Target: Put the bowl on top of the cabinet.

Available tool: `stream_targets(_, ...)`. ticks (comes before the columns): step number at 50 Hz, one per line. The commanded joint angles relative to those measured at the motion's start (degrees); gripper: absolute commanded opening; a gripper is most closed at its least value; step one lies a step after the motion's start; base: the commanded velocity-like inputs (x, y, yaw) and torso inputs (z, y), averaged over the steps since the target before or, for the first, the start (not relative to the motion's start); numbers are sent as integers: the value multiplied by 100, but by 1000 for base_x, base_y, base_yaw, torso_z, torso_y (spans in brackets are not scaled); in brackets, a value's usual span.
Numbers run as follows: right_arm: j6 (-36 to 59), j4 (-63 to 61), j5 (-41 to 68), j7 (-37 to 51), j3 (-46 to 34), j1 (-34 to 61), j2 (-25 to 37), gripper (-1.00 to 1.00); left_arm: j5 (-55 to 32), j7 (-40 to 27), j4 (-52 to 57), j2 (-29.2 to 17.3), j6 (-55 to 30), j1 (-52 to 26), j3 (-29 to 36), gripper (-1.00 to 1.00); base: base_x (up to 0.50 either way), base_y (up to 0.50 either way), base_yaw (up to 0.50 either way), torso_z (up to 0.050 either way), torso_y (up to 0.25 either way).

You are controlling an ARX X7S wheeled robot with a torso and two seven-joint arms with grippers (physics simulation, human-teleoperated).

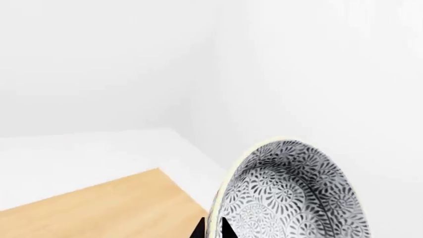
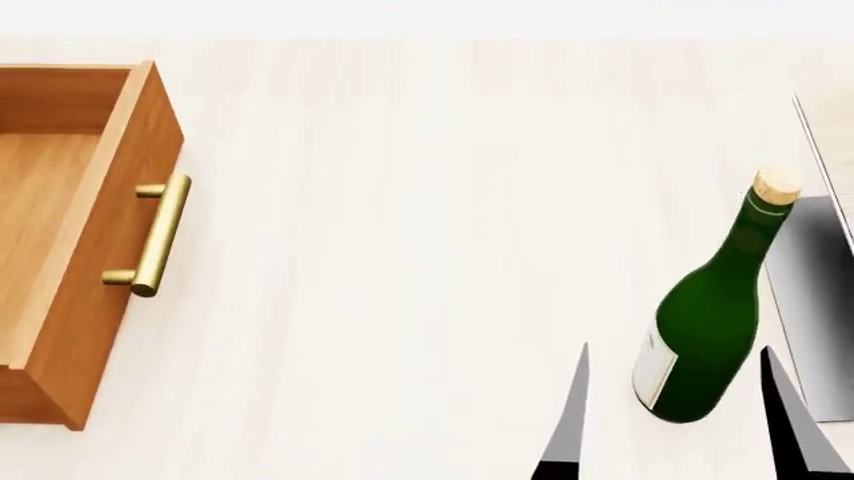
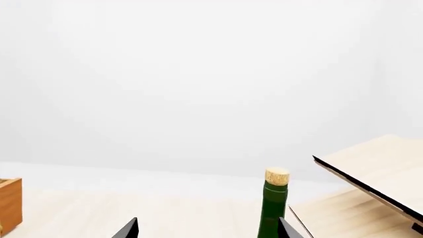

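Observation:
The bowl (image 1: 297,193), white with a grey-blue pattern inside, is tilted on its side in the left wrist view. My left gripper (image 1: 213,232) is shut on its rim, one dark fingertip on each side of the wall. A tan wooden surface (image 1: 99,208) lies beneath it. The head view does not show the bowl or the left gripper. The cabinet (image 2: 80,240) shows there at the left as a reddish-brown open drawer with a brass handle (image 2: 154,235). My right gripper (image 2: 675,348) (image 3: 208,230) is open and holds nothing.
A green bottle (image 2: 707,320) (image 3: 274,208) with a cork stands on the pale table, just past the right fingertips and close to the right-hand finger. A pale plywood rack (image 3: 377,173) on a dark-grey base (image 2: 814,300) stands to its right.

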Motion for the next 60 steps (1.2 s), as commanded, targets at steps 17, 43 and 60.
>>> stream_targets(17,22,37,-136,-88,52,3,-88,100,-31,-115,-14,38,-26,58,-428,-100,0,0,0,0,0)
stream_targets(43,5,58,-134,-58,24,6,-54,100,-647,-618,-121,58,-69,448,-1721,-100,0,0,0,-3,52)
stream_targets(60,38,63,-113,-55,-5,58,-21,100,-481,-1333,-646,67,65,564,-2077,-100,0,0,0,0,0)
